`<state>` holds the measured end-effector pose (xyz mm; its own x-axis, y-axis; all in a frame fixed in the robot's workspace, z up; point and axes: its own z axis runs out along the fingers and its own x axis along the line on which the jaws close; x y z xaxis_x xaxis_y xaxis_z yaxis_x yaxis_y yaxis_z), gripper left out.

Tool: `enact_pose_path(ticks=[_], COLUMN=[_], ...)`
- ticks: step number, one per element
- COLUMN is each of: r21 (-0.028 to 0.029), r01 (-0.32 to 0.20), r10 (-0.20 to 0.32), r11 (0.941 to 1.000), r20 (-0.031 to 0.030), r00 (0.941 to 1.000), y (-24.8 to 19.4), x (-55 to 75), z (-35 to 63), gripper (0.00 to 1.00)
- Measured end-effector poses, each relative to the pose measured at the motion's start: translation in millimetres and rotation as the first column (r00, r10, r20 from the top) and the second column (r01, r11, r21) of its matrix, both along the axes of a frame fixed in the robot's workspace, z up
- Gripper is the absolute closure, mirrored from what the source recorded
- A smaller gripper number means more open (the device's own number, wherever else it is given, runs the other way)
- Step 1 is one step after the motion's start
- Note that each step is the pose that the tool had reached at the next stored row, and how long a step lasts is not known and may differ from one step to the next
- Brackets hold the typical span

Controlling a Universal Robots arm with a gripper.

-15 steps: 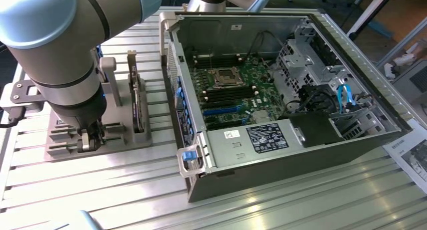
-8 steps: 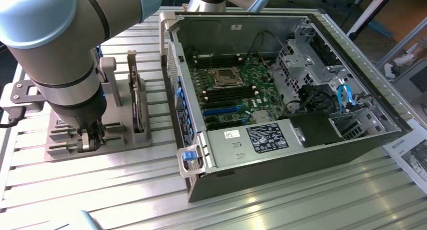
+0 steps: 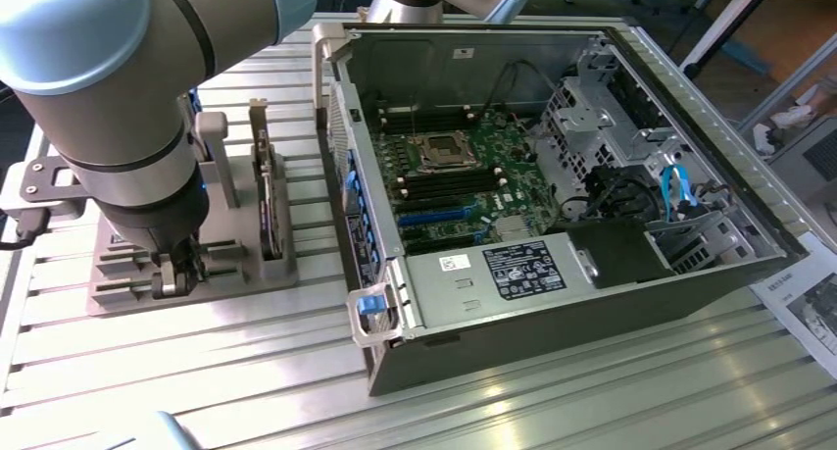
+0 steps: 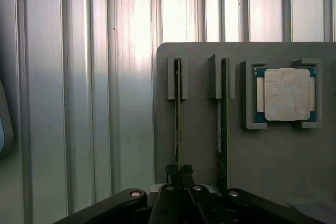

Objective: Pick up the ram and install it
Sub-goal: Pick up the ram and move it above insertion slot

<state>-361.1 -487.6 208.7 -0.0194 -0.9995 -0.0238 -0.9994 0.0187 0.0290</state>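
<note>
Two rams stand on edge in slots of a grey holder block (image 4: 273,156). My gripper (image 4: 178,170) is down over the ram (image 4: 177,114) nearer the block's outer edge, its dark fingers pressed together on the middle of that thin green stick. The second ram (image 4: 222,124) stands free in the neighbouring slot. In the exterior view the gripper (image 3: 176,278) reaches down onto the holder block (image 3: 131,293) at the exterior view's left, and the rams show in part on both sides of it.
A square silver processor (image 4: 286,94) lies in a recess beside the rams. A broad dark card (image 3: 266,190) stands on edge on the block. The open computer case (image 3: 523,303) with its motherboard (image 3: 458,175) lies to the exterior view's right on the slatted aluminium table (image 3: 523,401).
</note>
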Motion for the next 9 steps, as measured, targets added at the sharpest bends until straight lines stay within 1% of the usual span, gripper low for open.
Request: enact_pose_path(ticks=[5, 9], r21=[0.0002, 0.0004], r01=[0.0, 0.0], r10=[0.0, 0.0], r11=[1.0, 1.0], r20=[0.0, 0.0], r00=[1.0, 1.0], y=[0.0, 0.0], x=[0.0, 0.0], z=[2.4, 8.2], gripper=[0.88, 0.88])
